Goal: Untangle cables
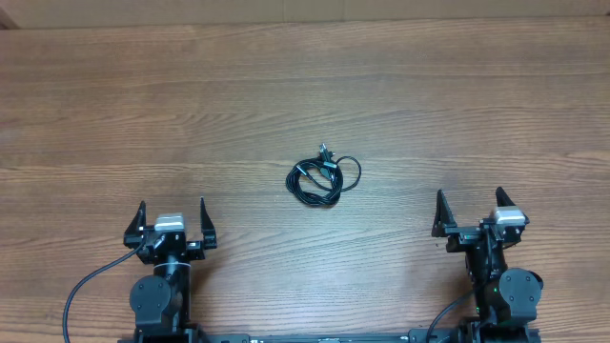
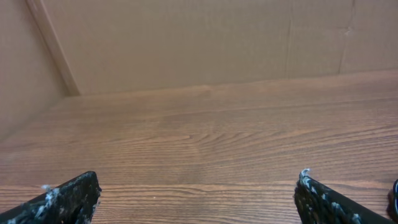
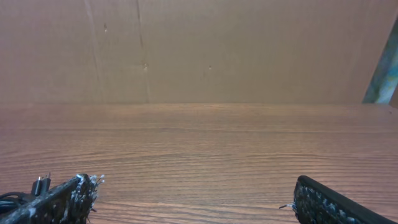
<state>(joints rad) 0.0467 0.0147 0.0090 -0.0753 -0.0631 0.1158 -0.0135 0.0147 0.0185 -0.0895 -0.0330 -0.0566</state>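
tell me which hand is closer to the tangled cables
Right, though only slightly. The right hand has the cables ahead and to its left; the left hand has them ahead and to its right, a bit farther off. Both hands are open, touching nothing.

The left tool (image 1: 172,206) and the right tool (image 1: 469,194) were black, each with two pointy fingers (image 1: 143,211) and a shiny silver block (image 1: 169,223).
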